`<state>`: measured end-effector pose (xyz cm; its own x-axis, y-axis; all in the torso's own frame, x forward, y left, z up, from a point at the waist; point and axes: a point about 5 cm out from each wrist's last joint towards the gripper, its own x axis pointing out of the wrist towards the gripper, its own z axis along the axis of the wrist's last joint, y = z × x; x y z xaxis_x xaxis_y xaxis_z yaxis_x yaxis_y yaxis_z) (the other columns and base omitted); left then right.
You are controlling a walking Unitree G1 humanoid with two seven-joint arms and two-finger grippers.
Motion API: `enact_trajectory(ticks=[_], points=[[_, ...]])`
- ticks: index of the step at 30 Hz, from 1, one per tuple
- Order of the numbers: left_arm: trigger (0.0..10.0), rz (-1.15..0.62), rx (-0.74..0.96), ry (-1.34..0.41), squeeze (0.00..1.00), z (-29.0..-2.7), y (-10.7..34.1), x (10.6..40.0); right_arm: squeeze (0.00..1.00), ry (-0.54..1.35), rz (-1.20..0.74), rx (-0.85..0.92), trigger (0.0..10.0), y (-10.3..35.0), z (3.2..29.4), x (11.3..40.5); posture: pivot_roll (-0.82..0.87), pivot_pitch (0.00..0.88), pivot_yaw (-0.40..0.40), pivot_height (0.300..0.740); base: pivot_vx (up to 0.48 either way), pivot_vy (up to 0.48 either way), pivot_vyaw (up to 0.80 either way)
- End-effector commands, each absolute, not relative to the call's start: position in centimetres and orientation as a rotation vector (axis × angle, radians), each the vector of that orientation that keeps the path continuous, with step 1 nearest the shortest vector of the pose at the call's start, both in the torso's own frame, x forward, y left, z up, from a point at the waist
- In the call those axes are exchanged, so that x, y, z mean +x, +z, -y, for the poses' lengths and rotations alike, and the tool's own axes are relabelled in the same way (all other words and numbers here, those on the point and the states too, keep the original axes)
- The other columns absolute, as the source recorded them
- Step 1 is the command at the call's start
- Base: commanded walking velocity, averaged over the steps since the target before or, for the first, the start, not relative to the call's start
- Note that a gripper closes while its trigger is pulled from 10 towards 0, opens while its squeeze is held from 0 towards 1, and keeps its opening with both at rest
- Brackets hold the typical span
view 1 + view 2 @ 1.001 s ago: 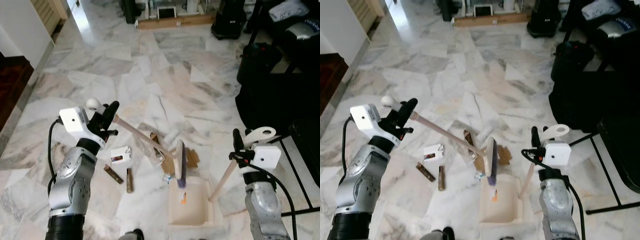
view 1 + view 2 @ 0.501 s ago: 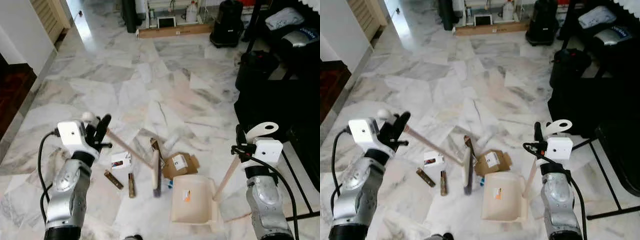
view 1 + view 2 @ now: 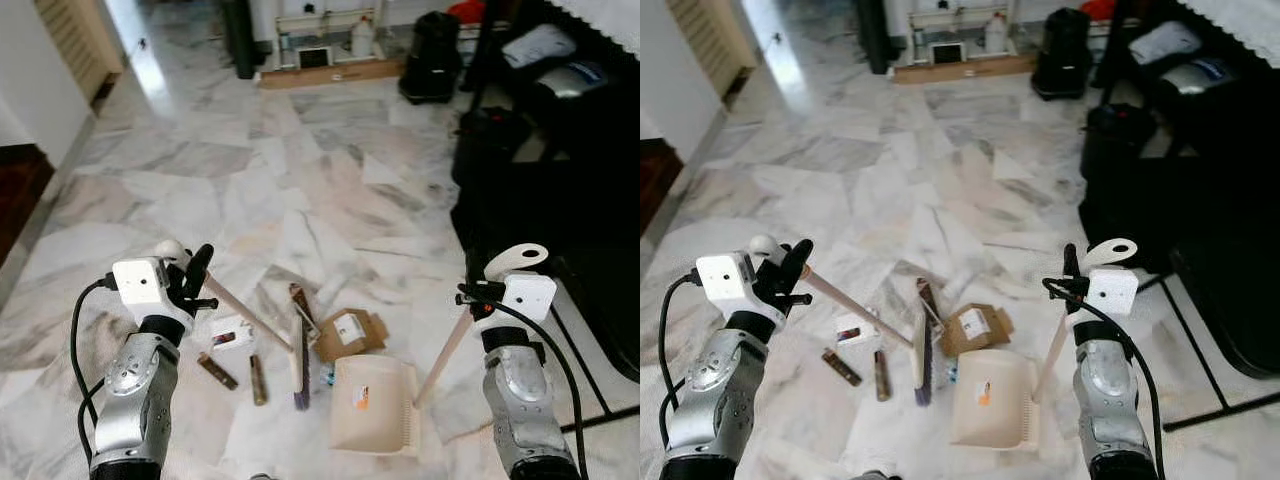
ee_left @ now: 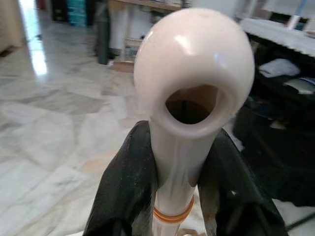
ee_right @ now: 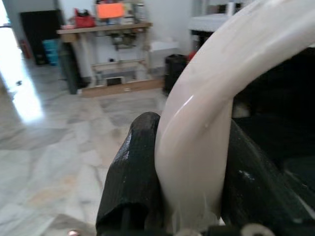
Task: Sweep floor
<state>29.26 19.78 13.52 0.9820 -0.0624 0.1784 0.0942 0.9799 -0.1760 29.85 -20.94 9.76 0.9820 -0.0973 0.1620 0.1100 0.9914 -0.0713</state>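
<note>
1. The left gripper (image 3: 196, 275) pinches the top of the long cream broom (image 3: 298, 350), fingers (image 4: 123, 191) pressed on either side of the handle just below its round hanging loop.
2. The broom's handle slants down to its dark-bristled head, which rests on the white marble floor (image 3: 300, 190) just left of the cream plastic dustpan (image 3: 372, 403).
3. The right gripper (image 3: 475, 295) clamps the dustpan's upright handle near its hooked top; the pan sits flat on the floor.
4. A brown cardboard box (image 3: 350, 332) lies touching the dustpan's far edge.
5. Left of the broom head: a small white packet (image 3: 230, 333) and two brown sticks (image 3: 238, 373).
</note>
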Motion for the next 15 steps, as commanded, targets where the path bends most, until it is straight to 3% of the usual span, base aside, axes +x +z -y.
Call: enact_trajectory(ticks=[1,12,15], points=[[10.0,0.218,-0.156,-0.079,0.00,-19.83,14.28,29.37,0.00,-0.106,0.187,-0.071,10.0,10.26,20.77,30.12,0.02,0.081,0.064,0.740,0.000,0.000,-0.75],[10.0,0.231,-0.145,-0.090,0.00,-19.55,14.39,29.67,0.00,-0.113,0.193,-0.064,10.0,10.43,20.62,30.54,0.02,0.081,0.063,0.740,0.022,0.000,-0.07],[10.0,0.230,-0.141,-0.091,0.00,-19.54,14.36,29.73,0.00,-0.115,0.184,-0.046,10.0,10.41,20.55,30.79,0.02,0.081,0.064,0.740,0.277,0.000,-0.74]])
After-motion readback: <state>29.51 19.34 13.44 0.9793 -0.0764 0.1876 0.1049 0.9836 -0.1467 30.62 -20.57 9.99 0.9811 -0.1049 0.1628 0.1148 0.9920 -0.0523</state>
